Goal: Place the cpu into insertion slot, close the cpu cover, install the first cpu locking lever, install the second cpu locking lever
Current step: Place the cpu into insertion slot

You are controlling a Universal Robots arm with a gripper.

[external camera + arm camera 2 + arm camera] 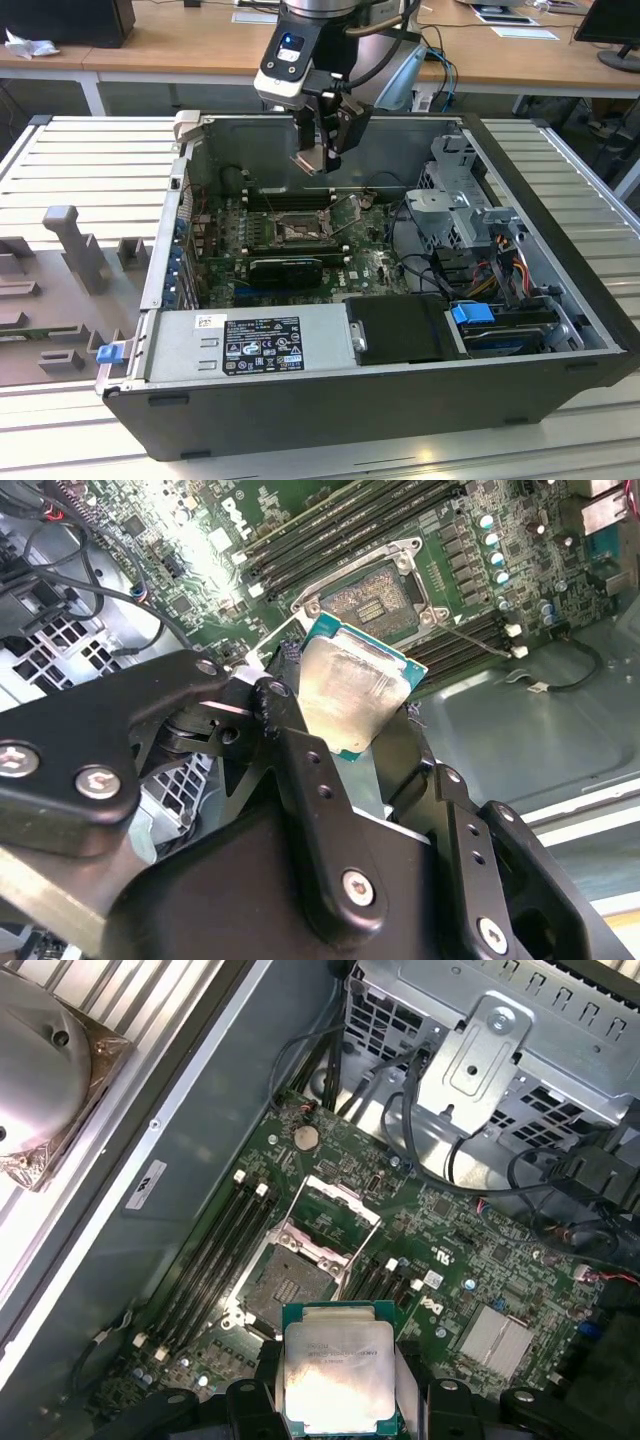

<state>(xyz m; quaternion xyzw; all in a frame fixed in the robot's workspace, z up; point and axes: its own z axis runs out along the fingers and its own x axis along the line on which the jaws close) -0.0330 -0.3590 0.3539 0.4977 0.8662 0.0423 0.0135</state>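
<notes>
Starting at the exterior view's left, the green motherboard point(225, 235) lies inside the open computer case point(400, 400); the insertion slot point(297, 232) sits near the board's middle, still unfilled; in the first wrist view the cpu cover point(335, 1203) stands swung open beside it. Above the slot hangs the hand point(318, 160), clamped on the cpu point(307, 160) by its edges, well clear of the board. In the first wrist view the chip's edges lie at an angle to the slot's; lowered unturned or askew, a corner could, I judge, bend the contacts. Farther right, the cables point(415, 245) beside the drive cage point(450, 200) could snag the arm.
</notes>
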